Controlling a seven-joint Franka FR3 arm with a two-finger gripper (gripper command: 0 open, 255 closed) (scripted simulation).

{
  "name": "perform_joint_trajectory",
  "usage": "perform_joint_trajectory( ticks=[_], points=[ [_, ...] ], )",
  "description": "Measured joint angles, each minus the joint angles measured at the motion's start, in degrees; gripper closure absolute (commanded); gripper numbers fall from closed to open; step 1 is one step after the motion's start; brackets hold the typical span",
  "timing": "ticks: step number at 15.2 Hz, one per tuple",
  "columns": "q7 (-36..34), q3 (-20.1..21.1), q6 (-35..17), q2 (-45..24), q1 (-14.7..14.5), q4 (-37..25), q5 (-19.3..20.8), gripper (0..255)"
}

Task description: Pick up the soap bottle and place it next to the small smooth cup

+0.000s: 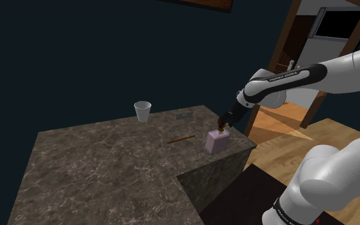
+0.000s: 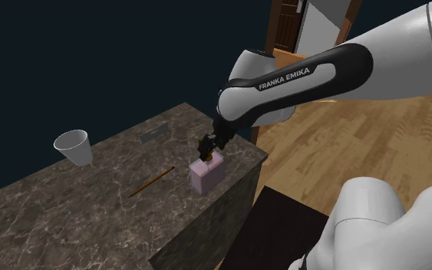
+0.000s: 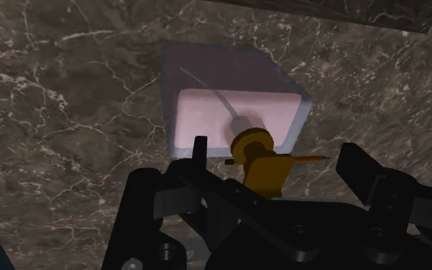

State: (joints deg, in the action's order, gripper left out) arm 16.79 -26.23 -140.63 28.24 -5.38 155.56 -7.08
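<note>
My jaws stand open either side of the gold pump (image 3: 256,152) on the soap bottle (image 3: 233,115), touching nothing. If I close off-centre on that thin pump, I judge the bottle could tip over the table (image 3: 68,115) edge nearby. The cup (image 1: 142,110) stands well apart.

One soap bottle (image 1: 216,142), one cup (image 1: 142,111), one pencil (image 1: 180,139), one flat grey item (image 1: 183,117), one counter (image 1: 95,169).
</note>
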Motion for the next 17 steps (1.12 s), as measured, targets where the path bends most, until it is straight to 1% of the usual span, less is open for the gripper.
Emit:
perform_joint_trajectory(
  ticks=[2, 7, 8, 17],
  points=[
    [0.37, -0.27, -1.35, -0.91, -0.56, 0.43, -0.56, 0],
    [0.47, -0.34, -1.68, -1.14, -0.70, 0.49, -0.71, 0],
    [0.47, -0.34, -1.68, -1.14, -0.70, 0.49, -0.71, 255],
    [0.47, -0.34, -1.72, -1.14, -0.72, 0.47, -0.73, 255]
  ],
)
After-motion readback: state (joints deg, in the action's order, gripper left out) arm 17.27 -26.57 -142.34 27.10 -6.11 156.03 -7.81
